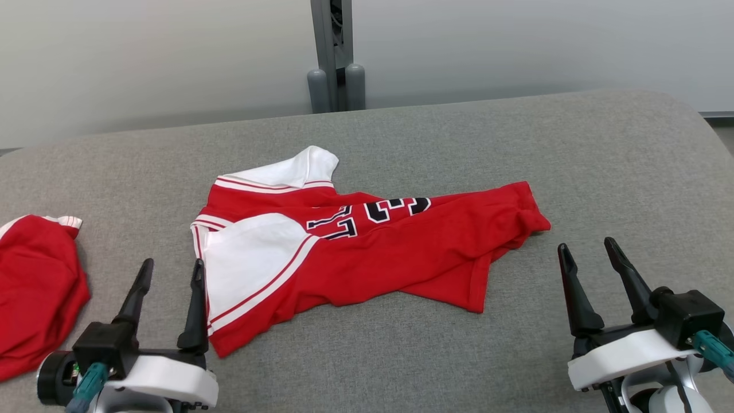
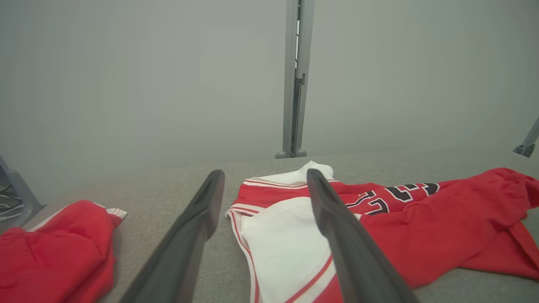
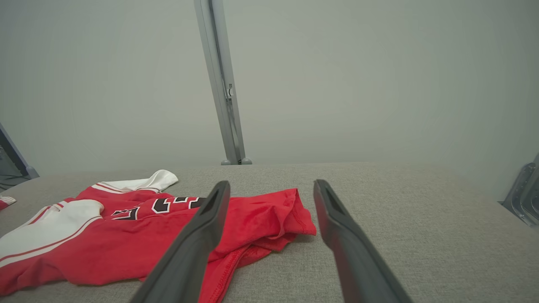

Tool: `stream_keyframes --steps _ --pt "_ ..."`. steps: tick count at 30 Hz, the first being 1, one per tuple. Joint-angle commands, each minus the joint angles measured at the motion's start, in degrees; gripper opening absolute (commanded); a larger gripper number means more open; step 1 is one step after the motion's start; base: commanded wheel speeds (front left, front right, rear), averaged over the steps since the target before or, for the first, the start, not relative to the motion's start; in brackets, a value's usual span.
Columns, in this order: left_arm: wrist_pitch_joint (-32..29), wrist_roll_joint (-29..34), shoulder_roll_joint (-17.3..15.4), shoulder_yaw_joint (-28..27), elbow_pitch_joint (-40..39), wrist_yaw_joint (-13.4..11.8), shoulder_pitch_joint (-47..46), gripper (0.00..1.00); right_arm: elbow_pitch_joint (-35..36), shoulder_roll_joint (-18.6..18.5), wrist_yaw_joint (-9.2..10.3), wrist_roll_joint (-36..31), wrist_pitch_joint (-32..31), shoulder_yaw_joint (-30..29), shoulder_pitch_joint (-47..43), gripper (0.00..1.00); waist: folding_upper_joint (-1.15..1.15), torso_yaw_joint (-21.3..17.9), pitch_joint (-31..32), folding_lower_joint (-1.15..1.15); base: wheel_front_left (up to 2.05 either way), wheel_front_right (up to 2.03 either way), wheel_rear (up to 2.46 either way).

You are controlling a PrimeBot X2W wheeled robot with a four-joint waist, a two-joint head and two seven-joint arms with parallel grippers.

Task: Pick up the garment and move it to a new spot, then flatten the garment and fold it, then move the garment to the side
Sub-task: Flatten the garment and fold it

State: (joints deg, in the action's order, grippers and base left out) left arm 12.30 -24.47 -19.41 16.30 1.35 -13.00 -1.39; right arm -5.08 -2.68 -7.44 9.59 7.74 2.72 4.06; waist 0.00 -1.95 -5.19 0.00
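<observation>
The place looked like a robotics lab or test room. The work surface [image 1: 573, 172] was a broad pad covered in plain grey woven cloth, rounded at its far right corner. Behind it stood pale, plain partition panels [image 1: 143, 57], joined by a grey metal post [image 1: 321, 51] whose foot ended in two rounded grey caps. In the right wrist view a grey metal bracket [image 3: 524, 193] showed at the right edge, and in the left wrist view a slanted grey frame leg [image 2: 528, 139] stood beyond the pad. A red and white jersey [image 1: 367, 252] lay on the cloth, with a second red garment [image 1: 34, 287] well apart at the left.
</observation>
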Motion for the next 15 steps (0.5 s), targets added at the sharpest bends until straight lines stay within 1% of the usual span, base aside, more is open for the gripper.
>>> stream_keyframes --steps 1,3,7,8,9,12,15 --pt "-1.47 -1.03 -0.04 0.88 0.44 1.23 -1.87 1.00 0.31 -0.39 -0.10 0.17 -0.22 -0.11 -0.57 1.00 0.00 0.47 -0.48 0.00 0.00 0.00 0.00" --pt "-4.62 -2.11 -0.21 1.71 1.56 2.60 -3.79 1.00 0.56 -0.42 -0.10 0.31 -0.53 0.37 -0.18 1.00 0.00 0.47 -1.04 0.00 0.00 0.00 0.00" --pt "-12.97 -5.85 -0.07 3.29 5.02 5.95 -8.78 1.00 0.95 -0.42 -0.10 0.61 -0.38 1.55 1.22 1.00 0.00 -0.49 -3.09 0.00 0.00 0.00 0.00" --pt "-12.97 -5.85 -0.07 3.29 5.02 5.95 -8.78 1.00 0.95 -0.42 -0.10 0.61 -0.38 1.55 1.22 1.00 0.00 -0.49 -3.09 0.00 0.00 0.00 0.00" --pt "-15.29 -6.69 -0.26 3.72 6.35 6.75 -9.97 1.00 0.98 -0.42 -0.10 0.62 -0.30 1.97 1.48 1.00 0.00 -0.94 -3.72 0.00 0.00 0.00 0.00" --pt "-19.44 -8.72 -0.83 4.01 10.42 9.08 -13.99 1.00 0.76 -0.40 -0.10 1.16 0.15 2.78 2.42 1.00 0.00 -2.39 -5.91 0.00 0.00 0.00 0.00" --pt "-20.93 -10.03 -1.37 3.32 15.33 10.84 -17.56 1.00 0.03 -0.41 -0.10 1.77 0.88 3.24 3.32 1.00 0.00 -3.94 -7.96 0.00 0.00 0.00 0.00"
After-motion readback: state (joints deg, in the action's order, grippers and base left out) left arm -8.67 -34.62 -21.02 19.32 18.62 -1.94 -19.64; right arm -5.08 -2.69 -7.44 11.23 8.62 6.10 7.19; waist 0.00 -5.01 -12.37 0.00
